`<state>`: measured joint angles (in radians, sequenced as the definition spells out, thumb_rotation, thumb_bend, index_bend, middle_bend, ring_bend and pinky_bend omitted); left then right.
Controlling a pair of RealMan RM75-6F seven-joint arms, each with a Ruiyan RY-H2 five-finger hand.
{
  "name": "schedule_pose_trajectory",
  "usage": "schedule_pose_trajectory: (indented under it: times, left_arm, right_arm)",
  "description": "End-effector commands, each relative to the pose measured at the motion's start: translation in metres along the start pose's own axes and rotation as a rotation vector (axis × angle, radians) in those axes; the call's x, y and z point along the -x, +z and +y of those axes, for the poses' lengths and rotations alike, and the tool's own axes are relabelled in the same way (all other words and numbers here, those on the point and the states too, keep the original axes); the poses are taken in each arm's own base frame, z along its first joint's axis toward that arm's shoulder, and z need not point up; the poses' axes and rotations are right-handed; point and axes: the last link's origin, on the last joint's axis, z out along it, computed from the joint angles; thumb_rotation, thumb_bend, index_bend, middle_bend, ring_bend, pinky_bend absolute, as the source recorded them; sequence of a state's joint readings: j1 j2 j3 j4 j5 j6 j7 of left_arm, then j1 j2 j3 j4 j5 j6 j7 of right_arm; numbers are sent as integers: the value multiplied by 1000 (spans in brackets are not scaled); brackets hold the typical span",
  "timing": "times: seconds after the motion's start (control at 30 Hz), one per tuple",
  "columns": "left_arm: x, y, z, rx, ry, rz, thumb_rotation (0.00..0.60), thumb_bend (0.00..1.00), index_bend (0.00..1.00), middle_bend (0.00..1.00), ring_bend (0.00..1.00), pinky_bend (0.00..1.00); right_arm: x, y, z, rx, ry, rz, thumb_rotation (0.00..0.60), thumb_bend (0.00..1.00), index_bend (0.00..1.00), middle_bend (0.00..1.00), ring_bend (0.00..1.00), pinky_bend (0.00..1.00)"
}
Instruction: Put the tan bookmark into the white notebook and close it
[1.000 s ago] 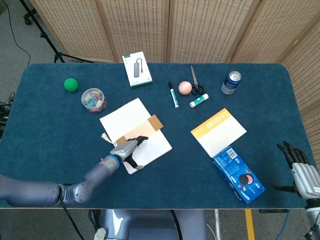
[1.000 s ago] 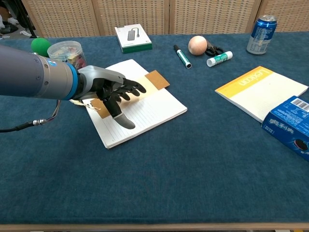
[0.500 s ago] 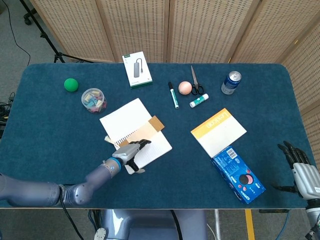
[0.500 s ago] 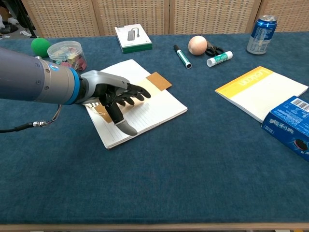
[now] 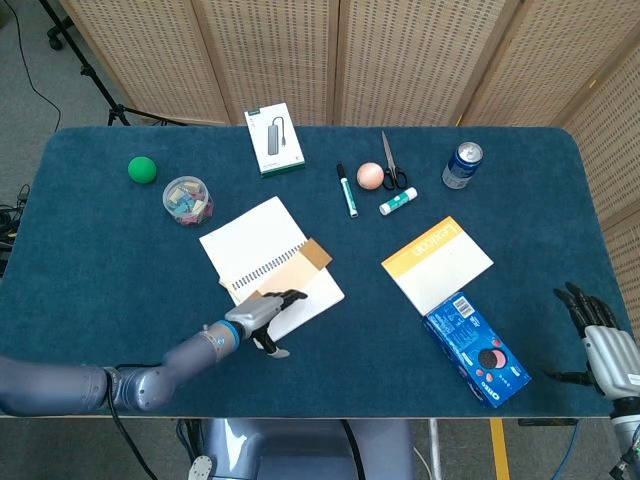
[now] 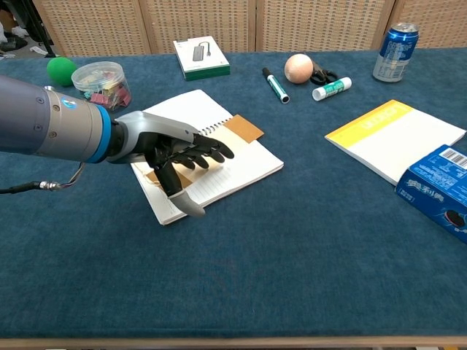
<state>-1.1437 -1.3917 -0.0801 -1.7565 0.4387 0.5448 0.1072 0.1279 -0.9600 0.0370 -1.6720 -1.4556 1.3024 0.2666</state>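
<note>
The white notebook [image 5: 250, 238] [image 6: 244, 166] lies open left of the table's middle, spiral down its centre. The tan bookmark [image 5: 306, 263] [image 6: 246, 129] lies slantwise across the lined right page, its far end poking past the page's edge. My left hand [image 5: 262, 312] [image 6: 172, 150] rests tilted on the bookmark's near end with fingers spread, pressing on it and covering that part. My right hand [image 5: 601, 338] hovers open near the table's front right corner, far from the notebook, holding nothing; the chest view does not show it.
A green ball [image 5: 143, 169] and a jar of clips [image 5: 187, 199] sit at the left. At the back are a white box [image 5: 274, 138], marker [image 5: 346, 190], peach ball [image 5: 370, 175], scissors [image 5: 393, 165], glue stick [image 5: 398, 202] and can [image 5: 462, 165]. A yellow notepad [image 5: 437, 263] and blue cookie box [image 5: 477, 348] lie at the right.
My left hand has slid toward the front edge and a little right, dragging the bookmark with it across the spiral onto the right page. The right hand has not moved.
</note>
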Motion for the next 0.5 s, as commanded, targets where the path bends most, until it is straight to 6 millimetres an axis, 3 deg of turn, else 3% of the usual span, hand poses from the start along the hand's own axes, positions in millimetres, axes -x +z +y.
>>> schedule_pose_trajectory:
  times: [0.03,0.5]
  left_arm:
    - [1,-3,-1,0,5,-16,600,220,0,0,0,0]
    - [-17,-9,-15,-25,33,-17,600,223,0,0,0,0]
  right_arm:
    - [0,0,0,1,0,0,600,0,0,0,0,0]
    - [1,1,0,3,-2,-6,600,0,0,0,0,0]
